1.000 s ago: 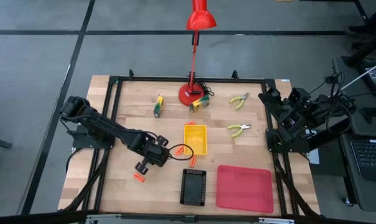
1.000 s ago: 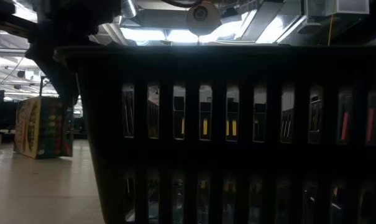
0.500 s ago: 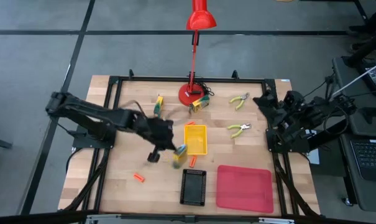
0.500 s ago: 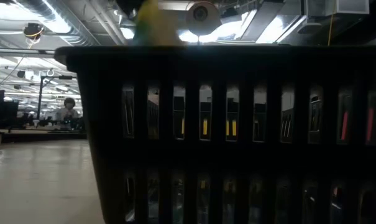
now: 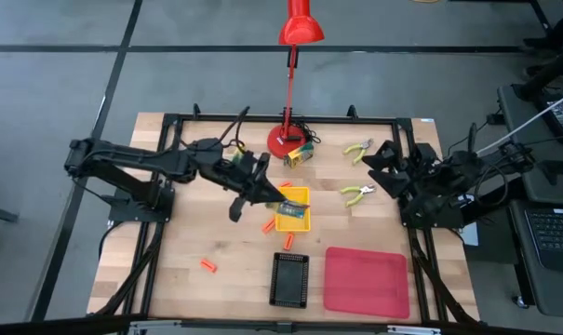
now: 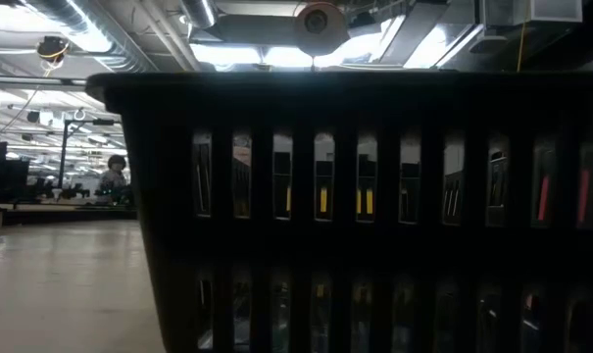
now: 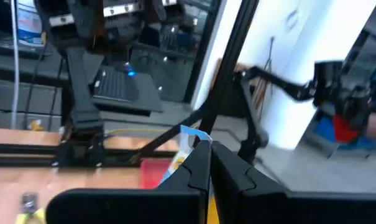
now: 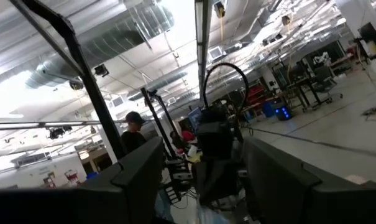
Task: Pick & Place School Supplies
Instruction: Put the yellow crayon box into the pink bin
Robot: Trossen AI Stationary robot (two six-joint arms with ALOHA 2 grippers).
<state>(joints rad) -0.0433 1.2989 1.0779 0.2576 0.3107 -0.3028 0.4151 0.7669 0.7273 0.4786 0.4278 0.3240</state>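
Observation:
My left gripper (image 5: 277, 198) reaches from the table's left to the yellow tray (image 5: 300, 221) and is shut on a little yellow-green and blue box (image 5: 293, 208) at the tray's left part. My right gripper (image 5: 382, 160) is open and hovers by the table's right edge, between two pliers with yellow-green handles (image 5: 358, 149) (image 5: 357, 193) that lie flat. Another printed box (image 5: 300, 154) lies by the lamp base. Short orange sticks lie flat on the wood (image 5: 207, 265) (image 5: 269, 225) (image 5: 288, 240). The arm may hide a further box. My left gripper pinches the box between its two fingers (image 7: 199, 163). One printed end of the box (image 7: 189, 138) sticks out past the fingertips. The fingers come at it about level from the table's left. Whether the box rests on the yellow tray's floor, I cannot tell.
A red desk lamp stands with its base (image 5: 284, 141) at the far middle of the table. A black slotted tray (image 5: 289, 279) and a red tray (image 5: 367, 281) sit at the near edge; the black tray's wall (image 6: 374, 196) fills the low view. Bare wood lies at the near left.
My left gripper has swung with the box from the near left of the table, up and toward the far right, and now stands at the yellow tray. My right arm has stretched a little toward the table's left, nearer the pliers.

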